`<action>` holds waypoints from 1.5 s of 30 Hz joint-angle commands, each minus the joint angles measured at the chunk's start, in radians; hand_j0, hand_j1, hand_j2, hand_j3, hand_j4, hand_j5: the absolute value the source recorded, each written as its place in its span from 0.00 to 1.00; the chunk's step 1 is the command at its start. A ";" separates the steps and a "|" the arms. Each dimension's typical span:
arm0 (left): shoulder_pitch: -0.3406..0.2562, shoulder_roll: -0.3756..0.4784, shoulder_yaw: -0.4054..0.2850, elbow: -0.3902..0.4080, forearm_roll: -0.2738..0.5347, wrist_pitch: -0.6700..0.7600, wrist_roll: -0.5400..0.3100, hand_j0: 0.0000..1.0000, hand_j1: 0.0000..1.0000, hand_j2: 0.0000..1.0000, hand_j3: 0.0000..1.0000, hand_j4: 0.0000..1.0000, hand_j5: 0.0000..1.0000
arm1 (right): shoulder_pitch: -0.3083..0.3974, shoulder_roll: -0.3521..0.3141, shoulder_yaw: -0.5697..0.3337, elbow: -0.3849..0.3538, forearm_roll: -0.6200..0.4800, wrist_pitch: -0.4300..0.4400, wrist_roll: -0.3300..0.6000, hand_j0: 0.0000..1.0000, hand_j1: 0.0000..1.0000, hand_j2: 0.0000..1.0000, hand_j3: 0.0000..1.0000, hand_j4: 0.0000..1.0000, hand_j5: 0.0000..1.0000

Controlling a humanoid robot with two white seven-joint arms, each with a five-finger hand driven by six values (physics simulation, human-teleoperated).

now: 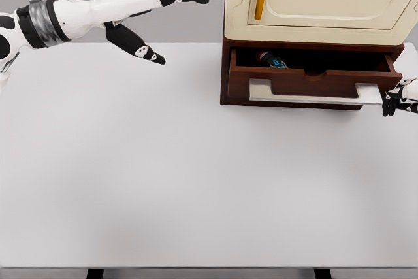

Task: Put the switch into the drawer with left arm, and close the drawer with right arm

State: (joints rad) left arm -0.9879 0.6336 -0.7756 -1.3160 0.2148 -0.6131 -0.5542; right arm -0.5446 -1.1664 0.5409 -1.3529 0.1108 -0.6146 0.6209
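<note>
- My left hand (157,14), fingers spread and empty, hangs clear over the white table (163,181).
- The small dark switch (271,60) with blue markings lies inside the open brown wooden drawer (307,83).
- My right hand (400,98), seemingly curled, sits at the drawer's corner; an off-centre push could skew and jam it.

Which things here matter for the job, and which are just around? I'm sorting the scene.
Job: switch lying in the open drawer; left hand, empty; right hand beside the drawer front.
Just around: cream cabinet, white table.

One drawer (312,82) — one switch (272,61)
</note>
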 commanded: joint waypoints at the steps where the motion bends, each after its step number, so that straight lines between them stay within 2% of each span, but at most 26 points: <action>1: 0.000 -0.002 0.001 0.004 0.008 0.002 0.002 1.00 1.00 1.00 1.00 1.00 1.00 | 0.000 -0.001 0.007 -0.003 -0.046 0.004 -0.010 0.46 0.46 0.46 0.46 0.46 0.46; 28: -0.002 0.000 -0.005 0.017 0.006 0.002 0.000 1.00 1.00 1.00 1.00 1.00 1.00 | -0.002 0.002 0.007 -0.002 -0.049 0.004 -0.010 0.49 0.49 0.49 0.49 0.49 0.49; 45: -0.006 0.014 -0.007 0.027 0.008 0.002 0.002 1.00 1.00 1.00 1.00 1.00 1.00 | -0.012 0.002 0.007 0.043 -0.049 0.004 -0.010 0.49 0.49 0.49 0.49 0.49 0.49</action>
State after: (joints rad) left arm -0.9940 0.6464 -0.7833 -1.2884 0.2147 -0.6136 -0.5539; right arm -0.5583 -1.1635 0.5497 -1.3128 0.0690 -0.6173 0.6125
